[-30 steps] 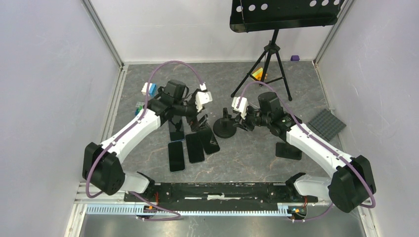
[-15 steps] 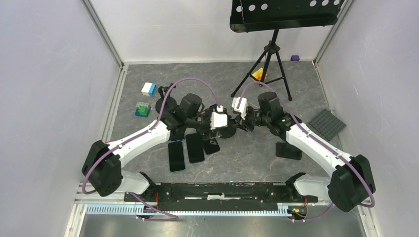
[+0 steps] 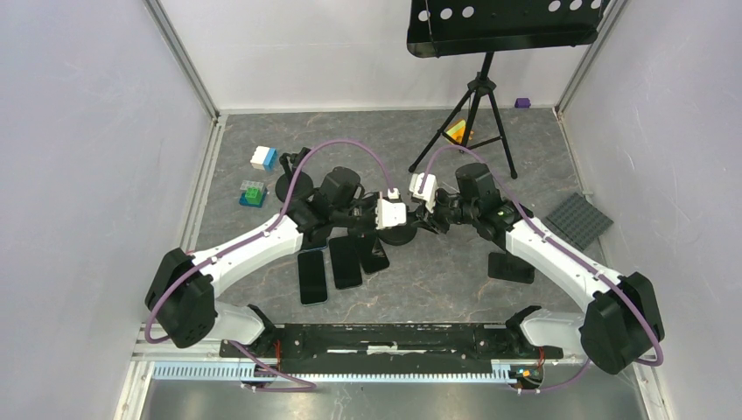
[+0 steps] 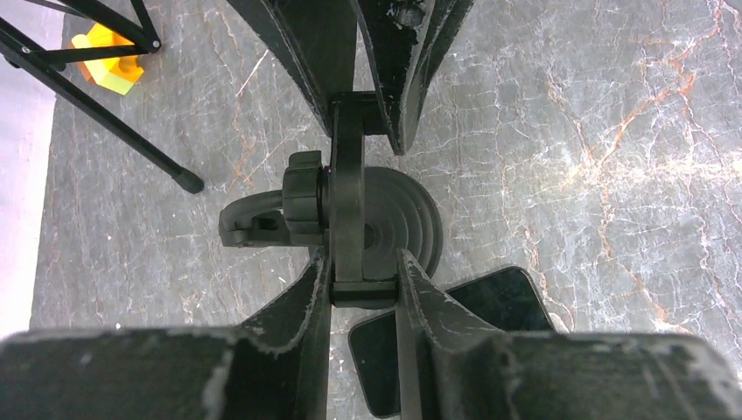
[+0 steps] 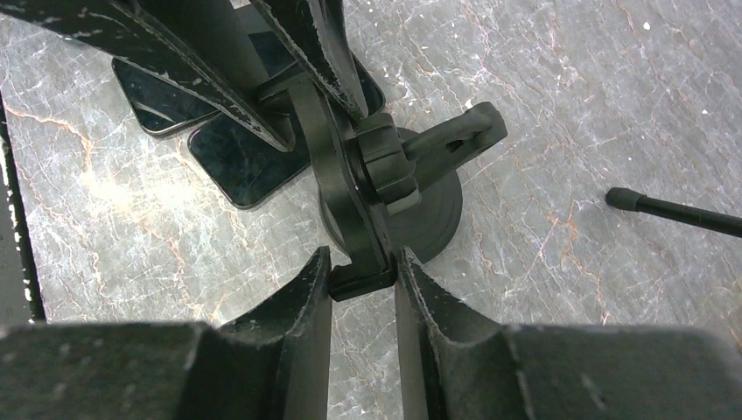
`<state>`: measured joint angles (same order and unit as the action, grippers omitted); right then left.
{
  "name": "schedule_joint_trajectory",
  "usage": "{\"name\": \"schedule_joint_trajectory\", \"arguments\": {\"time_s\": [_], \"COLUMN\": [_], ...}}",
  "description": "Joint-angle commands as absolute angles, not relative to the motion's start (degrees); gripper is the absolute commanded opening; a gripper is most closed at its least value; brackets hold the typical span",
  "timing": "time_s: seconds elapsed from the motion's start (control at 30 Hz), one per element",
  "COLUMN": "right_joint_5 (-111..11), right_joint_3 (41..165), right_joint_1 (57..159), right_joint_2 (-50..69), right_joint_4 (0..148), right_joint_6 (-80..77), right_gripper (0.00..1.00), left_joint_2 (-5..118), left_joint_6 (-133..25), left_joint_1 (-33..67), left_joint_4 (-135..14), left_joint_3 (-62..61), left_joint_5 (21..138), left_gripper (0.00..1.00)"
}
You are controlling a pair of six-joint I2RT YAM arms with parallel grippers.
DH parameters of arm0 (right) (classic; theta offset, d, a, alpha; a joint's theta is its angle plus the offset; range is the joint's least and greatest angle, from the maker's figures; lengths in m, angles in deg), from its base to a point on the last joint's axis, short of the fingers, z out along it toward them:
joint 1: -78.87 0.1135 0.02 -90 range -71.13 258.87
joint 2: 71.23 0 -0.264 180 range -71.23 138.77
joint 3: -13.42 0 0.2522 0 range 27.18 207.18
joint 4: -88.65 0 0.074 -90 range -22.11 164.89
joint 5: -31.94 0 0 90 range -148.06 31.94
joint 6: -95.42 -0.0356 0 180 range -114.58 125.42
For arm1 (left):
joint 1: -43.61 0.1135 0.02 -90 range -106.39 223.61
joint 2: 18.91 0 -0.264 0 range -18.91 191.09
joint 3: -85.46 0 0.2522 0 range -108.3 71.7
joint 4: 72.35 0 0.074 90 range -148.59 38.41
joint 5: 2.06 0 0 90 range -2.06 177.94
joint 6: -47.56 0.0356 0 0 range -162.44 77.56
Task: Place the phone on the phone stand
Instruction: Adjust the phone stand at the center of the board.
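The black phone stand [image 3: 400, 236] sits mid-table on its round base [image 4: 411, 219], its holder bar upright above it. My left gripper [image 4: 363, 282] is shut on one end of that bar, both fingers touching it. From the opposite side my right gripper [image 5: 363, 276] is shut on the bar's other end [image 5: 360, 282]. In the top view the left gripper [image 3: 390, 223] and right gripper [image 3: 418, 220] meet over the stand. Several dark phones lie flat: two side by side [image 3: 312, 276] [image 3: 345, 261], one beside the base [image 4: 499, 297], one apart on the right [image 3: 510, 267]. No gripper holds a phone.
A music stand's tripod [image 3: 477, 105] is planted behind the stand, one foot [image 5: 623, 199] close by. Toy bricks [image 3: 262, 157] [image 3: 252, 192] lie at the back left, a yellow piece [image 4: 112, 70] by the tripod, and a grey baseplate [image 3: 577, 220] at the right wall.
My left arm swung right from above the phones to the stand, and its jaws closed from wide open onto the holder bar. The right arm has not moved.
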<state>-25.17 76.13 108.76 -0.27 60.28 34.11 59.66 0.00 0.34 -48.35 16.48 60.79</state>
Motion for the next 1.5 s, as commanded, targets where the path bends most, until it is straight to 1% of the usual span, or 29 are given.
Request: {"name": "schedule_joint_trajectory", "arguments": {"time_s": [0.0,0.17,0.4,0.63,0.77,0.8,0.83,0.87,0.9,0.93,1.1,1.17,1.27,1.37,1.47], "right_joint_5": [-25.21,-27.34,-29.66,-29.54,-26.93,-26.35,-25.71,-25.28,-24.66,-24.09,-22.88,-22.68,-22.46,-22.29,-22.02], "right_joint_3": [77.06,74.48,72.41,71.27,71.82,72.24,72.59,72.79,72.93,73.09,73.63,73.76,73.95,74.11,74.35], "right_joint_1": [108.84,108.75,107.24,105.41,105.23,105.24,105.24,105.31,105.28,105.33,105.33,105.33,105.41,105.39,105.37], "right_joint_2": [-0.7,-3.55,-5.1,-5.58,-5.34,-5.16,-5.01,-4.96,-4.8,-4.63,-3.73,-3.55,-3.13,-2.6,-2.39], "right_joint_4": [60.26,61.65,60.89,60.23,60.22,60.22,60.26,60.41,60.39,60.49,60.44,60.35,60.31,60.3,60.24], "right_joint_6": [34.24,35.43,38.0,39.98,39.01,38.55,37.86,37.36,36.81,36.31,35.49,35.3,35.05,34.87,34.73], "right_gripper": [0.0,0.0,0.0,0.0,0.0,0.0,0.0,0.0,0.0,0.0,0.0,0.0,0.0,0.0,0.0], "left_joint_2": [57.37,56.15,55.0,55.25,54.61,54.69,54.69,54.72,54.64,54.43,55.98,57.16,58.49,59.56,60.64], "left_joint_6": [-0.03,-2.39,-7.7,-10.54,-11.3,-11.2,-11.0,-10.74,-10.47,-10.52,-10.15,-10.25,-10.59,-10.95,-9.6], "left_joint_1": [0.01,0.16,3.05,4.14,4.14,4.14,4.12,4.1,3.99,3.85,2.99,2.22,0.54,-1.33,-3.08], "left_joint_4": [-49.31,-52.2,-56.0,-57.95,-58.32,-58.26,-58.11,-58.13,-58.28,-58.41,-58.41,-58.41,-60.59,-61.57,-61.75], "left_joint_3": [17.08,20.39,22.84,24.3,24.31,23.97,23.61,23.28,23.07,22.86,19.95,19.05,18.63,18.36,18.46], "left_joint_5": [62.1,62.89,61.99,62.54,59.65,58.97,58.06,57.17,56.1,55.62,52.86,52.2,52.8,54.47,58.72], "left_gripper": [0.02,0.02,0.02,0.02,0.02,0.04,0.12,0.26,0.35,0.46,0.75,0.78,0.79,0.73,0.65]}}
